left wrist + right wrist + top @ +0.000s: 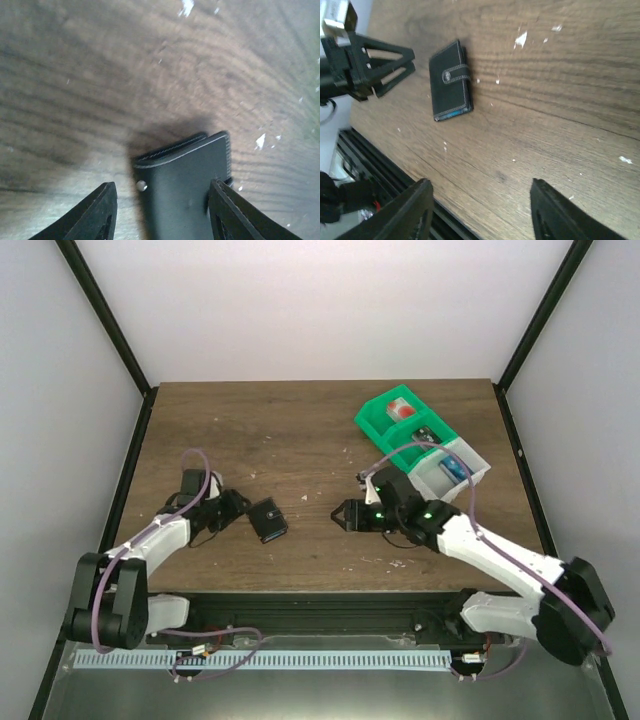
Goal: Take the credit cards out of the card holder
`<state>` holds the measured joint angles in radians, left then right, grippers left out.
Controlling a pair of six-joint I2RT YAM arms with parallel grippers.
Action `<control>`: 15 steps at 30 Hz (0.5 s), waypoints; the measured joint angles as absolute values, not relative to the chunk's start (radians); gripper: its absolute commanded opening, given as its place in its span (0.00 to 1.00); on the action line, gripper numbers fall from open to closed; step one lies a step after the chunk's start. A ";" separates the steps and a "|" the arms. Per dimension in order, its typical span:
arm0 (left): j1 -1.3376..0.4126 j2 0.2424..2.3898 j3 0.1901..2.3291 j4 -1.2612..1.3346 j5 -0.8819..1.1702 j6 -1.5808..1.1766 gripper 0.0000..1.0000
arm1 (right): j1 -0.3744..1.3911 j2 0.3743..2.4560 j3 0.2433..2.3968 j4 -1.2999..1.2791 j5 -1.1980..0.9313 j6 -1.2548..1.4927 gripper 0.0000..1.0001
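The card holder point(268, 520) lies closed on the wooden table, black on the outside, with a strap and a snap. In the right wrist view point(449, 82) a thin bright blue strip of the credit cards point(453, 114) shows at its open edge; the rest of the cards is hidden inside. My left gripper point(240, 506) is open just left of the card holder. In the left wrist view the card holder point(185, 190) lies between the open fingers, and the right fingertip point(222, 200) is at its edge. My right gripper point(338, 517) is open and empty to its right, above bare wood point(481, 182).
A green-and-white compartment bin point(420, 440) with small items stands at the back right, behind my right arm. The table's front edge with a black rail point(380, 165) is close to both grippers.
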<state>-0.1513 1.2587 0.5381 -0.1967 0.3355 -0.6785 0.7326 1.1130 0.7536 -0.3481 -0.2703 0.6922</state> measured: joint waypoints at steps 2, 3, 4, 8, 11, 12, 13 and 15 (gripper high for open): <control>-0.143 1.271 0.518 -0.197 0.342 -0.672 0.51 | 0.748 1.179 0.753 -0.327 -0.292 0.695 0.47; -0.144 1.278 0.508 -0.197 0.346 -0.670 0.50 | 0.757 1.209 0.755 -0.319 -0.297 0.694 0.46; -0.144 1.286 0.501 -0.197 0.349 -0.669 0.50 | 0.767 1.238 0.757 -0.312 -0.300 0.693 0.46; -0.143 1.331 0.488 -0.177 0.372 -0.655 0.48 | 0.802 1.311 0.768 -0.300 -0.298 0.690 0.45; -0.146 1.358 0.488 -0.133 0.396 -0.648 0.44 | 0.816 1.327 0.785 -0.294 -0.291 0.689 0.44; -0.149 1.370 0.488 -0.113 0.405 -0.646 0.43 | 0.818 1.332 0.792 -0.288 -0.287 0.689 0.44; -0.152 1.385 0.491 -0.089 0.416 -0.646 0.42 | 0.820 1.335 0.796 -0.282 -0.282 0.688 0.44; -0.176 1.401 0.493 -0.066 0.423 -0.646 0.40 | 0.821 1.343 0.806 -0.278 -0.269 0.685 0.43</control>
